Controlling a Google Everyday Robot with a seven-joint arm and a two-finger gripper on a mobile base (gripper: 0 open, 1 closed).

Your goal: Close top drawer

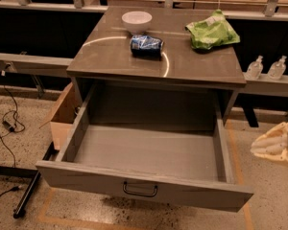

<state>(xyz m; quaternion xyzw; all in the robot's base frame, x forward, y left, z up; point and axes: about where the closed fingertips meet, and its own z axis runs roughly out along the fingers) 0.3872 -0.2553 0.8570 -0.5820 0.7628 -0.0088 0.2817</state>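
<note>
The top drawer (144, 188) is a wide, deep grey drawer pulled fully out of the grey cabinet (156, 61). Its long flat front panel faces me, with a small black bar handle (140, 189) at its middle. The drawer holds nothing. My gripper (273, 143) shows as a pale cream shape at the right edge, to the right of the drawer's right side wall and apart from it, at about the height of the drawer's rim.
On the cabinet top sit a white bowl (137, 20), a blue can (146, 45) on its side and a green bag (212, 31). A cardboard box (62, 116) stands left of the drawer. Two clear bottles (265, 68) stand on a ledge at right. Cables (7, 123) lie on the floor at left.
</note>
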